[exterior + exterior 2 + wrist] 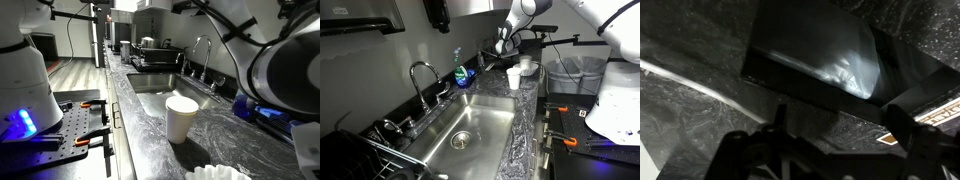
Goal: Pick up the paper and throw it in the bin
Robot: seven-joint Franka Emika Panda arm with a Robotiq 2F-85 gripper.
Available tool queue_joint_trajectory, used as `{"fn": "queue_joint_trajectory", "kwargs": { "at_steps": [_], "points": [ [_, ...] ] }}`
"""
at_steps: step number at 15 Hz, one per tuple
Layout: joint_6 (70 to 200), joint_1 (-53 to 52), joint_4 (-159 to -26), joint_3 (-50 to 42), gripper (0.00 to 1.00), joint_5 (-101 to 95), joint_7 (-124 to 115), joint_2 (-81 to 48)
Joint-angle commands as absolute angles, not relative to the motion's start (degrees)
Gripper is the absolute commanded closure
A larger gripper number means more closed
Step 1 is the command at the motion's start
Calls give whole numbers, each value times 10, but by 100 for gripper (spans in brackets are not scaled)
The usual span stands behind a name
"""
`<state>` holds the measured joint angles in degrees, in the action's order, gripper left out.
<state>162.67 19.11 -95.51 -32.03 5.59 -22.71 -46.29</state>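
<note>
Two dark fingers of the end effector (837, 118) stand spread wide with nothing between them, above a black rectangular bin (790, 85) on the dark marbled surface (690, 110). A pale crumpled patch inside it, seemingly the small white paper wad (846, 72), is too blurred to show any long axis.

White arm (525, 8) arched high, forearm downward — tool (835, 112) with jaws wide apart

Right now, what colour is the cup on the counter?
White; the cup shows best in an exterior view.
</note>
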Motion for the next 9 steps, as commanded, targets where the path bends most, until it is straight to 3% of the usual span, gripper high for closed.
{"fn": "queue_joint_trajectory", "kwargs": {
  "at_steps": [1,9],
  "points": [
    [1613,175,-997,-298,0,44,-194,-402],
    [1620,152,-1081,-205,0,26,-93,-300]
  ]
}}
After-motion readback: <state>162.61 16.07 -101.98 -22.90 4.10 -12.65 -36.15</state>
